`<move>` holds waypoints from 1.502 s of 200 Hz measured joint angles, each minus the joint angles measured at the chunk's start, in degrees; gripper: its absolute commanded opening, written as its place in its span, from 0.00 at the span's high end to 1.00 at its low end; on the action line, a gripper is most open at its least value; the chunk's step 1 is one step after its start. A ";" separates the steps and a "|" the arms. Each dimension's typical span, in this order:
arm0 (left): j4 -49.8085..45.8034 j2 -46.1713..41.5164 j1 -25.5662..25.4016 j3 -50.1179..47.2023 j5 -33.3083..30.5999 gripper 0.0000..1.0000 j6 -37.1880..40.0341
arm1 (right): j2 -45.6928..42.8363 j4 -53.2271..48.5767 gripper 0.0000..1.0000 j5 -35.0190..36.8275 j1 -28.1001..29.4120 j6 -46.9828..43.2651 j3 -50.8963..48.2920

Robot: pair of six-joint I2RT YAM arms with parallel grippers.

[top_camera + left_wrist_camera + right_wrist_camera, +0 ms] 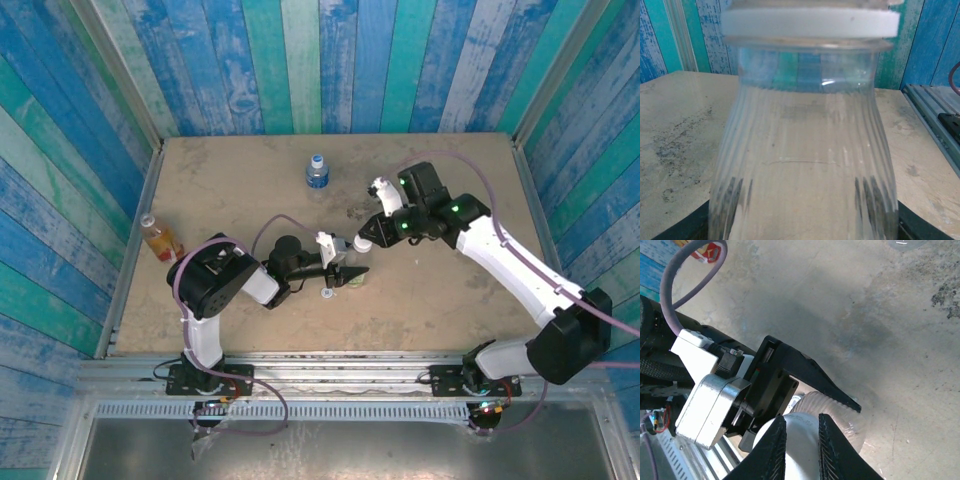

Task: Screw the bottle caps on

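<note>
A clear ribbed bottle stands near the table's middle, with my left gripper shut on its lower body; dark fingers show at both bottom corners of the left wrist view. A white cap sits on its neck. My right gripper comes from above, partly open near that white cap, over the bottle. In the top view the right gripper hangs just above the bottle. A loose pale cap lies on the table beside it.
A blue-label bottle with a blue cap stands at the back centre. An orange bottle stands at the table's left edge. Blue plank walls close in the table on three sides.
</note>
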 measured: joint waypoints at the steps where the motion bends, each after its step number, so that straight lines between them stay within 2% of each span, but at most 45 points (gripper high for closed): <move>1: 0.02 0.00 0.00 0.00 0.02 0.43 0.02 | -0.13 0.07 0.81 -0.07 -0.04 0.17 -0.17; 45: 0.74 0.33 -0.11 -0.11 0.48 0.42 0.24 | -5.11 -1.40 0.81 -0.61 -0.55 2.27 -3.85; 71: 0.72 0.33 -0.11 -0.09 -0.15 0.42 -0.44 | -6.16 -4.26 0.74 -1.18 0.11 2.71 -3.78; 126: 0.68 0.33 -0.11 -0.09 -0.35 0.42 -0.66 | -0.28 -5.35 0.74 -0.70 -0.68 2.03 2.51; 165: 0.68 0.33 -0.11 -0.07 -0.35 0.45 -0.63 | 2.21 -4.83 0.80 -0.87 -0.98 1.29 3.61; 208: 0.72 0.33 -0.11 -0.07 -0.13 0.45 -0.20 | -3.91 -1.70 0.81 -2.01 -1.44 2.97 -3.10; 239: 0.70 0.33 -0.11 -0.07 -0.39 0.44 -0.44 | -7.58 -3.28 0.81 -3.82 -0.96 4.15 -5.95; 255: 0.70 0.33 -0.11 -0.07 -0.39 0.44 -0.44 | -7.80 -3.30 0.74 -3.54 -0.98 4.24 -5.31; 276: 0.70 0.33 -0.11 -0.09 -0.39 0.44 -0.42 | -7.13 -3.41 0.57 -2.34 -1.33 3.19 -3.13; 300: 0.59 0.17 -0.11 -0.31 -0.33 0.44 -0.39 | -6.23 -3.41 0.46 -2.34 -1.42 -2.43 -0.37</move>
